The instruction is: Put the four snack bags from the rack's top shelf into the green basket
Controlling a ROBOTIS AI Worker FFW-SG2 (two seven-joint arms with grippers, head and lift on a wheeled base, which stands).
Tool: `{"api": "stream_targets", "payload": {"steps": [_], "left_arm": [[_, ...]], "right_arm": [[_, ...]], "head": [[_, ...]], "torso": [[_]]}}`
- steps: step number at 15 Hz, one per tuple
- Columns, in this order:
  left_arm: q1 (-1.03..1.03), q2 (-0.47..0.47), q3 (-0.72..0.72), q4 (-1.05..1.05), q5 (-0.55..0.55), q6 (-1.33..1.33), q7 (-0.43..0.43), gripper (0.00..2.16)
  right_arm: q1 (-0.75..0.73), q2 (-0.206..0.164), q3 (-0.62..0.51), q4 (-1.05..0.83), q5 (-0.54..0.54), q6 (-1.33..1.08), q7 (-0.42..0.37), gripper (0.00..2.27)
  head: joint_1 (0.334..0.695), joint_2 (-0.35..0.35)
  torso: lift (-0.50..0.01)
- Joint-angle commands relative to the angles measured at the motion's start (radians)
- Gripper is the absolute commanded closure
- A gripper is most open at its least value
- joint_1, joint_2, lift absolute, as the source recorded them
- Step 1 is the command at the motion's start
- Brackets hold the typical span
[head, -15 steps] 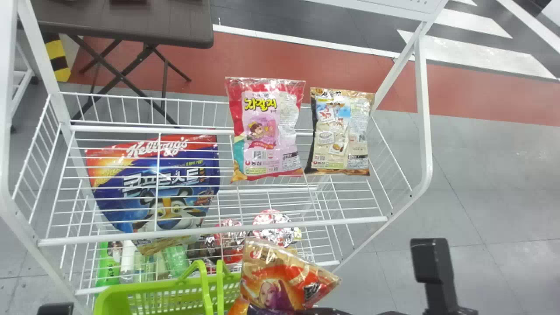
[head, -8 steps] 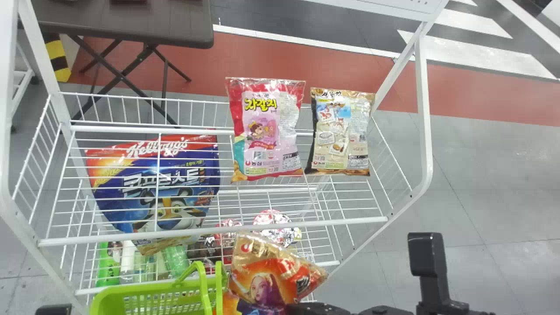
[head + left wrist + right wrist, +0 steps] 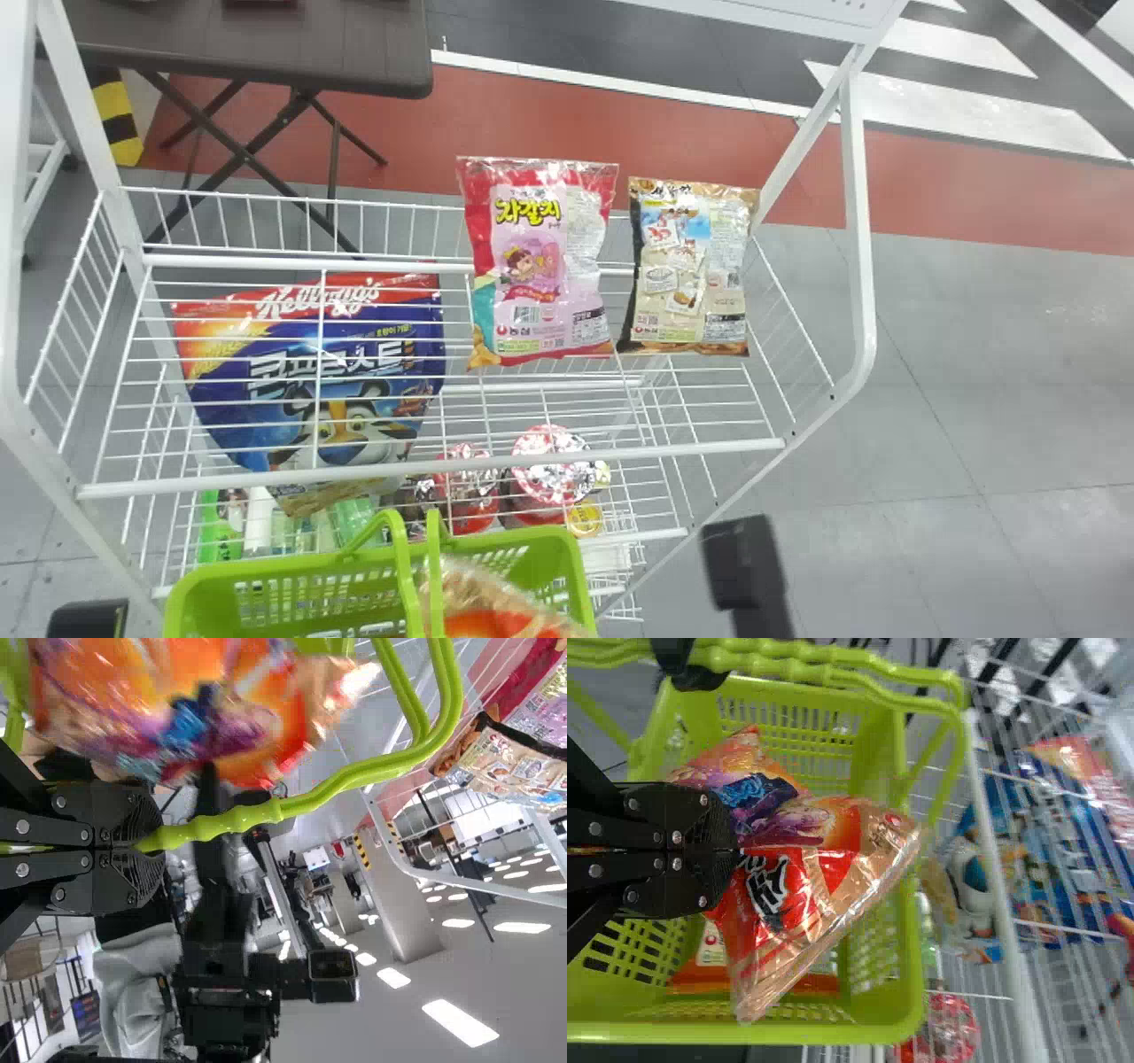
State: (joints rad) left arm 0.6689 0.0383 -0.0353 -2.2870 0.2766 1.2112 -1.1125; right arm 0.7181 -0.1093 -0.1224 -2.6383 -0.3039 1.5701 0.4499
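Against grey floor (image 3: pixel 974 372) with a red band (image 3: pixel 549 133) across it, find the pink bag (image 3: pixel 536 266) and brown bag (image 3: pixel 687 266) side by side on top of the white rack (image 3: pixel 425 467). See the orange bag (image 3: pixel 815 859) over the opening of the green basket (image 3: pixel 567 567), pinched between the closed jaws of the right gripper (image 3: pixel 733 850), above a lower bag (image 3: pixel 700 976) inside. With the left gripper (image 3: pixel 159 849), jaws closed on the handle (image 3: pixel 221 821), brace the basket against any tug. Lower the orange bag well below the rim before letting go, preferably beside the lower bag rather than squarely on top, to save room for two more. Mind the handle: likely to snag a loose corner. Grip softly, open just enough to release, then lift straight out.
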Motion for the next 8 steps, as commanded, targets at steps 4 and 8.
{"api": "stream_targets", "payload": {"steps": [4,8], "left_arm": [[0.001,0.0,-0.003,-0.005,0.003,0.0,0.0,2.11],[0.001,0.0,0.002,0.001,0.003,0.0,0.0,2.11]], "right_arm": [[-0.077,-0.012,0.184,0.172,0.077,0.002,-0.016,0.61],[-0.088,-0.017,0.187,0.242,0.157,-0.368,0.007,0.05]], "head": [[0.695,-0.35],[0.695,-0.35]], "torso": [[0.0],[0.0]]}}
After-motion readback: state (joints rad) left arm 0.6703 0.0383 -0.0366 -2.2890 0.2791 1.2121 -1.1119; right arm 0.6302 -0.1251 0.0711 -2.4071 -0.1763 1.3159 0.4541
